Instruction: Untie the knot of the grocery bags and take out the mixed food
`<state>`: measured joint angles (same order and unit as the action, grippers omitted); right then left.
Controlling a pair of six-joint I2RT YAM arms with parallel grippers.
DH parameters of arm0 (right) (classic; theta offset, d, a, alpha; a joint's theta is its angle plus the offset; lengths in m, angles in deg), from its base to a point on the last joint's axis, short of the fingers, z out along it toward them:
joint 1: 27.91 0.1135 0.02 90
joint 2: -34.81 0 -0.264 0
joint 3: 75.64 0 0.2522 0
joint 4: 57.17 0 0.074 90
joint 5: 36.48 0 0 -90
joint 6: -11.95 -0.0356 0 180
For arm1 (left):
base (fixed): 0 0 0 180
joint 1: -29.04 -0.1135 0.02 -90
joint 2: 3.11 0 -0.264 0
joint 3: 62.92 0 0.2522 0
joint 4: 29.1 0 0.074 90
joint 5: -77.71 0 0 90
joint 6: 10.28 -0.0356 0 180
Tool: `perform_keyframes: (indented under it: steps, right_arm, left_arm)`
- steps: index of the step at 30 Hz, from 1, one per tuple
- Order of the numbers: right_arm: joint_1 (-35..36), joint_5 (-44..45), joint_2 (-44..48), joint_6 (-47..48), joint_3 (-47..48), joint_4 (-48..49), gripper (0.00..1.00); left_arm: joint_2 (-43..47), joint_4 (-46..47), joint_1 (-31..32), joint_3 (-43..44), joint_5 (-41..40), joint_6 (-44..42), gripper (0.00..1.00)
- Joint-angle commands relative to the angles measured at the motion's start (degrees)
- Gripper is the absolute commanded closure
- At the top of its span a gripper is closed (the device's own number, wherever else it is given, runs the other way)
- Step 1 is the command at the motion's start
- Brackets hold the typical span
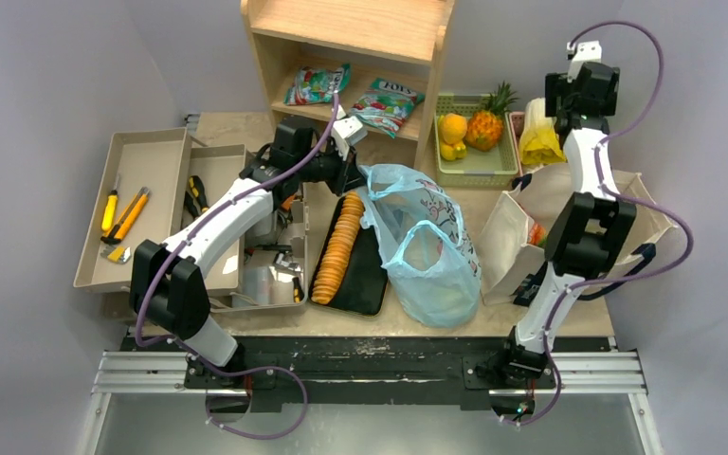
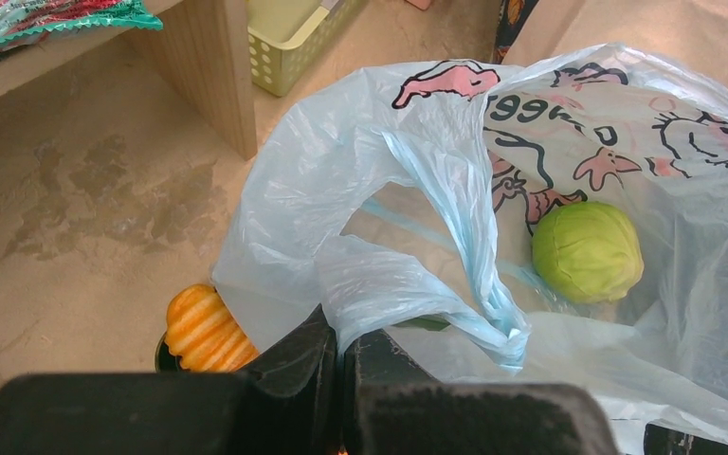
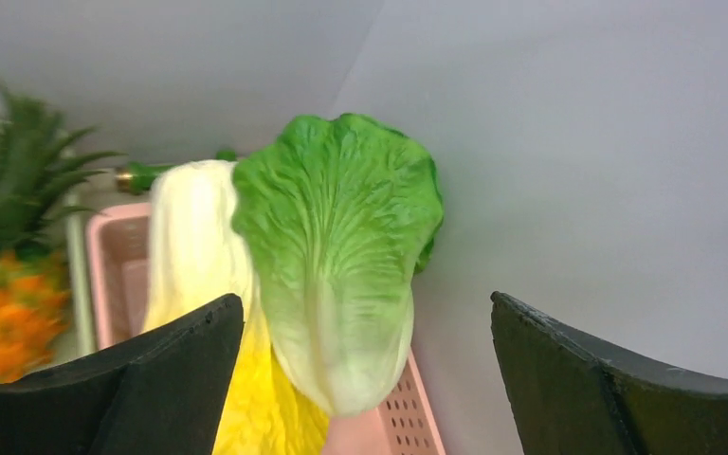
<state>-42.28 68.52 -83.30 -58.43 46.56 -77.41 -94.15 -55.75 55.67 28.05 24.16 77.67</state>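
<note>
The light-blue plastic grocery bag [image 1: 427, 248] lies mid-table, its mouth loose. My left gripper [image 1: 354, 172] is at the bag's back left corner. In the left wrist view this gripper [image 2: 349, 353] is shut on a fold of the blue plastic [image 2: 379, 284]. A round green cabbage [image 2: 588, 251] rests inside the bag. The cream canvas tote [image 1: 517, 237] stands at the right. My right gripper [image 1: 548, 100] is raised at the back right. Its jaws are open around a leafy green cabbage [image 3: 341, 246] and touch it on neither side [image 3: 365, 301]. A pale yellow cabbage [image 3: 199, 256] leans beside it in a pink basket [image 3: 408, 403].
A green basket [image 1: 479, 171] holds a pineapple [image 1: 485, 125] and oranges [image 1: 452, 128]. A black tray with a row of orange crackers [image 1: 336, 248] lies left of the blue bag. A wooden shelf [image 1: 360, 57] carries snack packets. An open toolbox [image 1: 142, 204] sits at the left.
</note>
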Motion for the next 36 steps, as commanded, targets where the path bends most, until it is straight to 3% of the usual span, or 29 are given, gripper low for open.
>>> perform_keyframes:
  steps: [1,5,10,13,17,24,32,33,34,36]
  right_arm:
    - [0.4,-9.7,11.3,-4.1,-4.8,-2.4,0.01]
    - [0.7,-19.1,16.5,-6.1,-5.7,-10.7,0.01]
    - [1.4,-46.4,24.7,-3.9,-6.8,-27.0,0.06]
    - [6.9,-52.9,30.2,-2.8,-9.9,-31.7,0.06]
    - [16.0,-56.4,35.1,0.9,-14.3,-37.1,0.05]
    - [24.7,-55.9,40.0,5.6,-25.4,-35.5,0.01]
    - [28.6,-45.7,36.6,7.8,-30.0,-28.7,0.03]
    - [28.6,-44.4,36.5,7.2,-30.0,-27.5,0.12]
    - [28.6,-43.1,36.6,6.5,-29.7,-26.8,0.28]
    - [28.7,-40.1,37.1,4.3,-28.5,-25.8,0.73]
  left_arm:
    - [1.5,2.5,-0.3,1.0,1.4,0.7,1.0]
    - [0.9,2.0,-0.1,1.6,1.9,0.5,1.0]
    - [2.3,2.3,1.9,1.9,1.9,-2.3,1.0]
    - [3.1,3.7,3.3,2.9,2.0,-3.1,1.0]
    - [2.8,5.8,4.4,4.9,2.7,-3.2,1.0]
    - [0.1,9.8,4.6,9.1,7.9,-1.4,1.0]
    - [1.2,10.3,4.9,9.5,13.9,-3.2,1.0]
    - [1.5,10.1,5.0,9.4,14.6,-3.6,1.0]
    - [1.6,9.7,5.0,9.6,14.8,-4.0,1.0]
    - [1.8,8.4,5.0,9.8,14.6,-4.9,1.0]
